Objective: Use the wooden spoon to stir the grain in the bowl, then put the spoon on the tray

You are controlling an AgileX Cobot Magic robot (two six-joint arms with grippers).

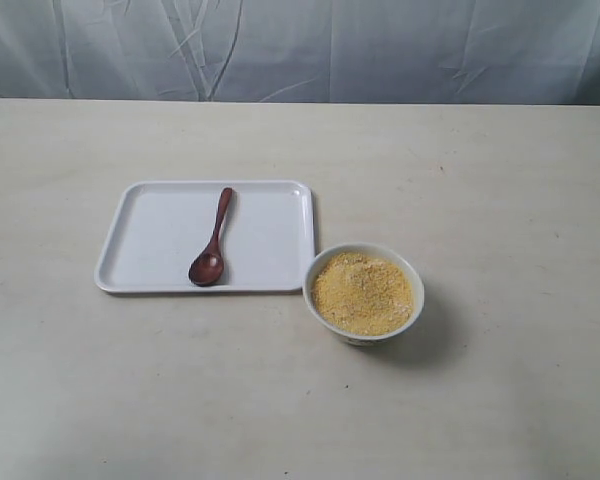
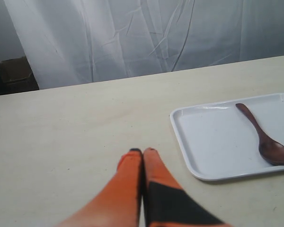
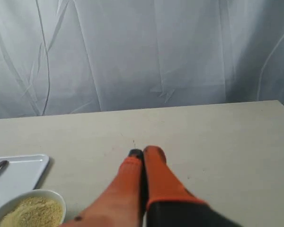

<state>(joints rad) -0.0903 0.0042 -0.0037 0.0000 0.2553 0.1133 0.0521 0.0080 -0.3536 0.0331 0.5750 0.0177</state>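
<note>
The dark brown wooden spoon (image 1: 212,243) lies on the white tray (image 1: 160,240), its oval bowl toward the tray's near edge; it also shows in the left wrist view (image 2: 265,136) on the tray (image 2: 213,142). The white bowl (image 1: 364,330) of yellow grain (image 1: 362,292) stands just right of the tray's near right corner. Neither arm shows in the exterior view. My left gripper (image 2: 142,151) is shut and empty over bare table, left of the tray. My right gripper (image 3: 144,152) is shut and empty, with the bowl (image 3: 28,196) and grain (image 3: 31,213) off to its side.
A pale wooden tabletop (image 1: 500,200) carries everything. A wrinkled white curtain (image 1: 300,45) hangs behind the table's far edge. A dark box (image 2: 16,75) sits beyond the table in the left wrist view.
</note>
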